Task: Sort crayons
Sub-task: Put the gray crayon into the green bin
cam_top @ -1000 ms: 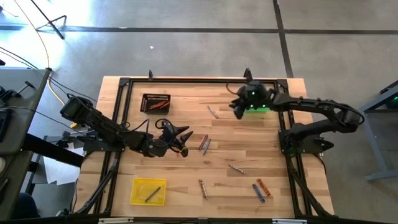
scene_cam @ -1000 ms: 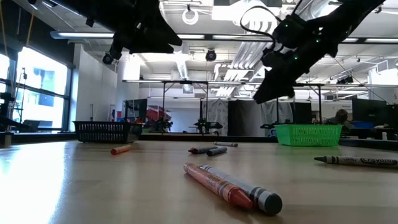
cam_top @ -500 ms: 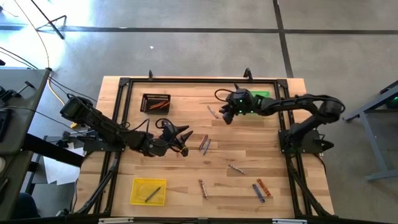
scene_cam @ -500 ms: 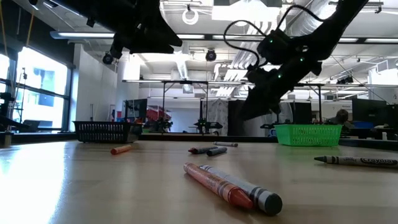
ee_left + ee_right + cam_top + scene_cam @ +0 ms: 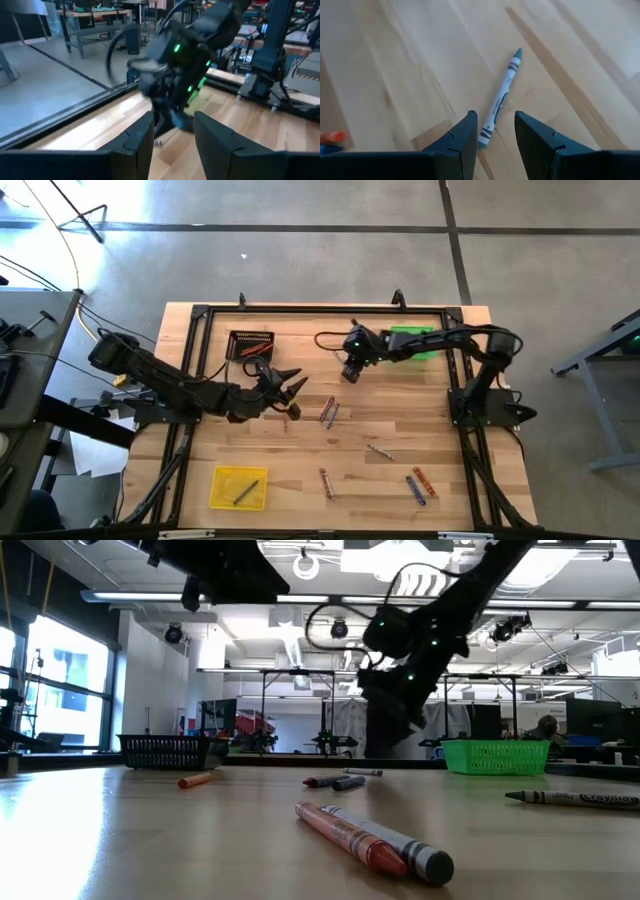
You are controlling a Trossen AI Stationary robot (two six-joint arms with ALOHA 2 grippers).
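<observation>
Several crayons lie flat on the wooden table (image 5: 400, 410). A grey crayon (image 5: 501, 100) lies just ahead of my right gripper (image 5: 494, 142), which hangs open a little above the far middle of the table (image 5: 350, 370), slanting down, touching nothing. My left gripper (image 5: 290, 392) is open and empty, held level above the table's left half; its wrist view looks between its fingers (image 5: 172, 140) at the right arm. A dark pair of crayons (image 5: 328, 413) lies at the centre, an orange one (image 5: 195, 780) near the left gripper, others toward the near right (image 5: 420, 483).
A black tray (image 5: 250, 343) with orange crayons stands far left, a green tray (image 5: 415, 340) far right behind the right arm, a yellow tray (image 5: 238, 487) with one grey stick near left. A black frame (image 5: 200, 315) rims the table. Two crayons (image 5: 370, 840) lie close to the low camera.
My right gripper has swung from above the green tray toward the table's left and come down, tipping more steeply, until it hangs over the grey crayon. My left gripper has risen a little and rolled slightly. No crayon has moved.
</observation>
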